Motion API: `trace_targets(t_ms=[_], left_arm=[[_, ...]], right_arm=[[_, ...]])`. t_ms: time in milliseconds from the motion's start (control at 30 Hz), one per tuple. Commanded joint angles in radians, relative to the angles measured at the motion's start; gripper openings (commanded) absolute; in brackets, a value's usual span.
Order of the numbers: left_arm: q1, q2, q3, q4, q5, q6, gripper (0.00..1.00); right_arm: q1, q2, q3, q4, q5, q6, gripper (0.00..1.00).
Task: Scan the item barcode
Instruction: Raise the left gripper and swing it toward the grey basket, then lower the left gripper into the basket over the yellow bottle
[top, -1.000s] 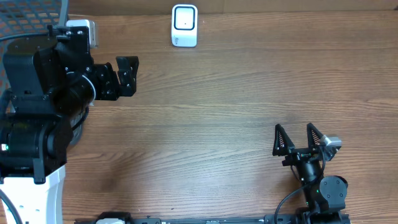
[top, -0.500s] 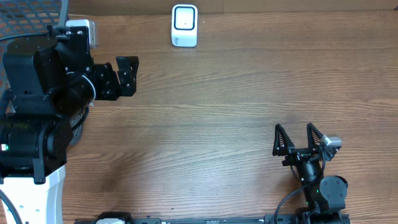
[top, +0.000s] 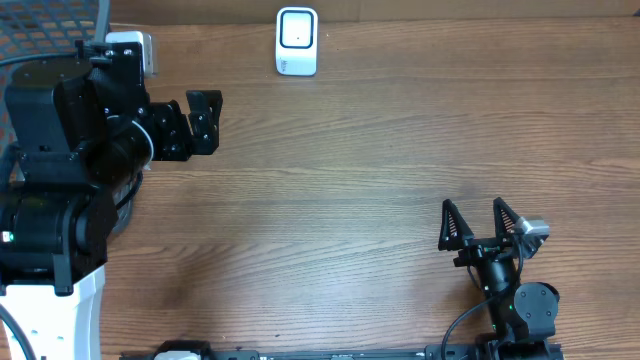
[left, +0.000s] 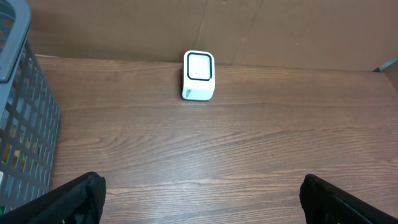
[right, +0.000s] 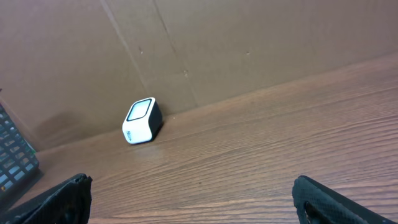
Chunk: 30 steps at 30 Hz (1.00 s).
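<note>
The white barcode scanner with a dark window stands at the table's far edge; it also shows in the left wrist view and the right wrist view. The item is out of view in every frame. My left gripper hangs over the table's left side, pointing right, open and empty. At the front right, my right gripper points toward the far edge, also open and empty. Both are well short of the scanner.
A grey mesh basket stands at the far left beside the left arm, its corner visible overhead. A brown cardboard wall closes off the back of the wooden table.
</note>
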<state>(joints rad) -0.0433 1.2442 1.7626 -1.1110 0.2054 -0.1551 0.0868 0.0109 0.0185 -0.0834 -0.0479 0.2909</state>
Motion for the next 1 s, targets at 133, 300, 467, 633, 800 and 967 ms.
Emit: trace_targets(t_ms=[133, 300, 467, 633, 800, 967], left_arm=[[0.005, 0.028, 0.028, -0.004, -0.051, -0.01, 1.0], [0.005, 0.066, 0.028, -0.004, -0.06, -0.01, 1.0], [0.005, 0.116, 0.028, -0.011, -0.06, -0.011, 1.0], [0.005, 0.154, 0.028, -0.023, -0.063, -0.011, 1.0], [0.005, 0.161, 0.028, -0.014, -0.141, -0.038, 1.0], [0.005, 0.162, 0.028, -0.003, -0.242, -0.035, 0.99]], right_arm=[[0.006, -0.008, -0.011, 0.003, 0.002, -0.001, 1.0], [0.006, -0.008, -0.011, 0.003, 0.002, -0.001, 1.0], [0.006, -0.008, -0.011, 0.003, 0.002, -0.001, 1.0], [0.006, -0.008, -0.011, 0.003, 0.002, -0.001, 1.0], [0.006, -0.008, -0.011, 0.003, 0.002, -0.001, 1.0], [0.006, -0.008, -0.011, 0.003, 0.002, -0.001, 1.0]])
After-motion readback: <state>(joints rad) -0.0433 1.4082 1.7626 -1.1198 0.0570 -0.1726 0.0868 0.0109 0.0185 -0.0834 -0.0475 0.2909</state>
